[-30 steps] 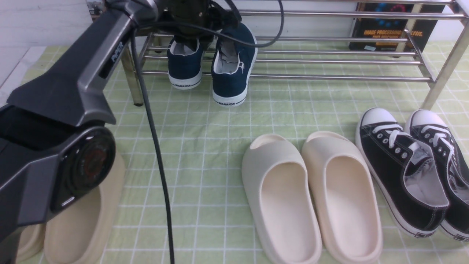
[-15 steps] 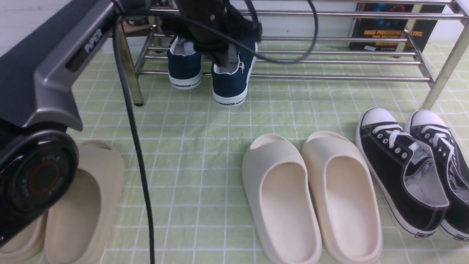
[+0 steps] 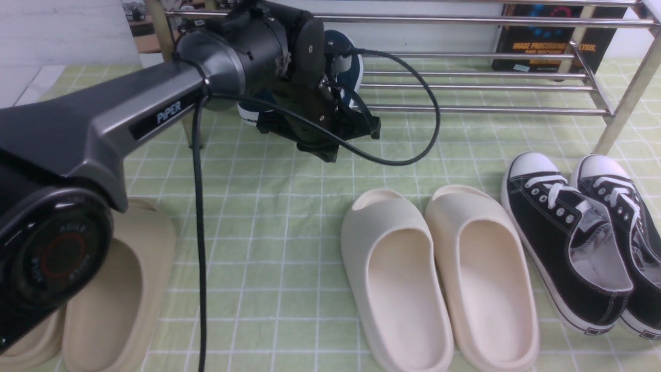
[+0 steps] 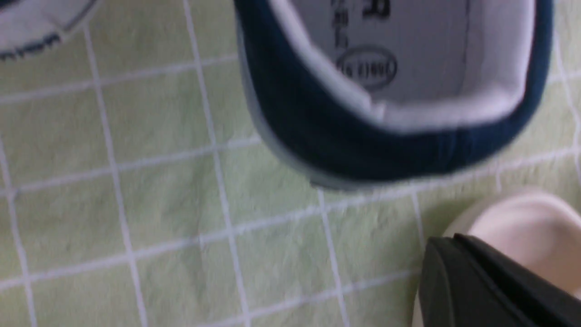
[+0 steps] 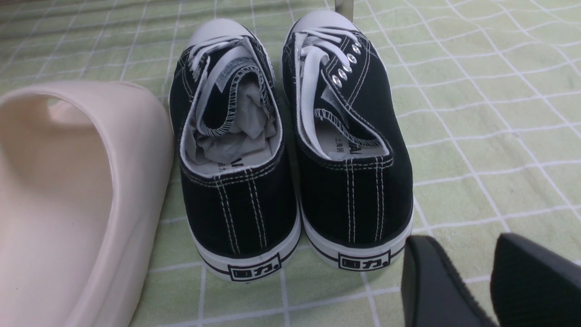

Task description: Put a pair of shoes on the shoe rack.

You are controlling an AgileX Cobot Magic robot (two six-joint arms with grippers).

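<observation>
**Scene status: read outward from the shoe rack**

1. Locate the navy slip-on sneakers [image 3: 355, 66] at the left end of the shoe rack [image 3: 465, 109], heels toward you. The left arm [image 3: 155, 113] covers most of both, so you cannot tell how far each rests on the bars. In the left wrist view, one heel lies over the green checked cloth [image 3: 268, 206] that covers the surface just in front of the rack. Its grey insole shows, blurred. The white sole edge of the second sneaker lies beside it, apart.

2. Check the left fingers [image 4: 476, 281]. They are pressed together and grip nothing. They hang just in front of the rack's left end, clear of the heel.

3. Check the right fingers [image 5: 431, 281]. They stand spread with a gap between them, empty, behind the heels of the black lace-up sneakers [image 5: 295, 159].

4. Note the other footwear in front of the rack:
   - The black lace-ups lie near its right end, toes toward it.
   - The cream slides [image 3: 397, 268] lie side by side before its middle.
   - The beige slides [image 3: 113, 289] lie well forward of its left end.

5. A book [image 3: 547, 46] stands behind the rack's right part.
</observation>
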